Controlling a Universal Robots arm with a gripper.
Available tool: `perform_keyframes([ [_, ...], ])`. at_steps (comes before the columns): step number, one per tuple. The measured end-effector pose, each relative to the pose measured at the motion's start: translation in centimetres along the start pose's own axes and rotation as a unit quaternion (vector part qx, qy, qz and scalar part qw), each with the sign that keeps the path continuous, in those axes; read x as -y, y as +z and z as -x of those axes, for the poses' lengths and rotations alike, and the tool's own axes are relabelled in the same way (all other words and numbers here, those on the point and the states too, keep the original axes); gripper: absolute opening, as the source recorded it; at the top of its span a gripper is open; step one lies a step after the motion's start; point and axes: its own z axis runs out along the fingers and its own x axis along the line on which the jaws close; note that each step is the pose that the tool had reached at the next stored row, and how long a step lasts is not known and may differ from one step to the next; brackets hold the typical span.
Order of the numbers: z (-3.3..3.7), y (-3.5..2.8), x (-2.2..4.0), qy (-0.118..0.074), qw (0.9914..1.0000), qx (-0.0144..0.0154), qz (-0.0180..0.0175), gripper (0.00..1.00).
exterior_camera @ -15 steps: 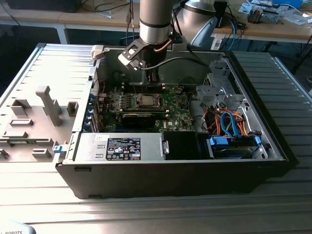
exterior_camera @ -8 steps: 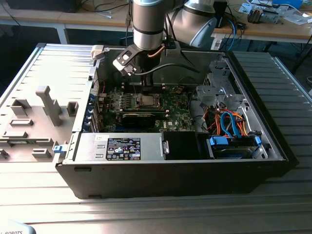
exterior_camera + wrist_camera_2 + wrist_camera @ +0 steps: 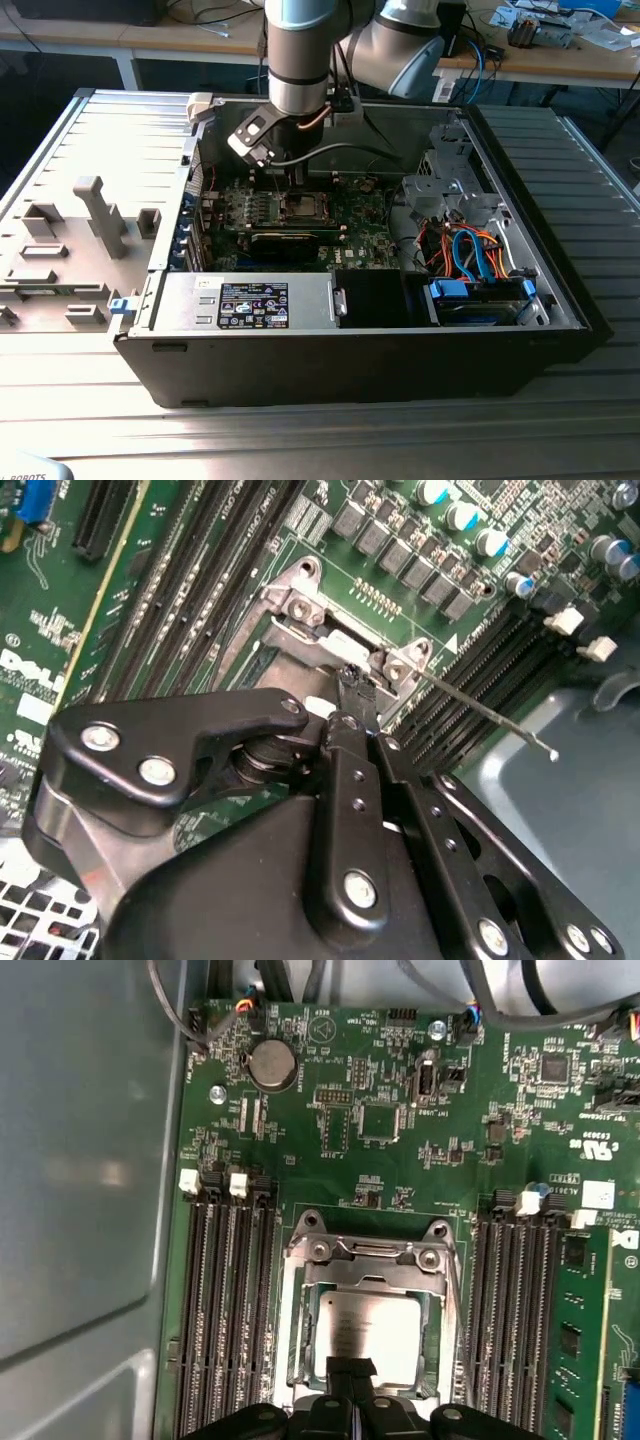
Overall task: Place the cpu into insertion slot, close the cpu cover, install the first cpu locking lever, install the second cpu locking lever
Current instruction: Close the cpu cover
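Here the arm's black gripper (image 3: 350, 1368) hangs low inside the open black computer case (image 3: 560, 330), its fingertips drawn together at the left edge of the small square dark insertion slot (image 3: 365, 1251) in the green circuit board (image 3: 330, 1160). I see nothing between them. The flat square cpu (image 3: 370, 1335), dull silver-grey on top, lies in that slot, and the thin silvery cpu cover frame (image 3: 365, 1282) lies around its edges. In the second wrist view a thin wire lever (image 3: 490, 715) juts out from beside the fingertips (image 3: 350, 675) over the black memory slots (image 3: 480, 730)

White print (image 3: 600, 1145) on circuit board (image 3: 330, 1175)
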Motion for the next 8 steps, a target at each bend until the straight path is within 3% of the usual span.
perform_keyframes([
  [3,0.0,0.39,0.13,0.0,1.0,0.0,0.0001,0.11],
  [8,0.0,0.48,0.0,0.0,1.0,-0.0001,0.0001,0.11],
])
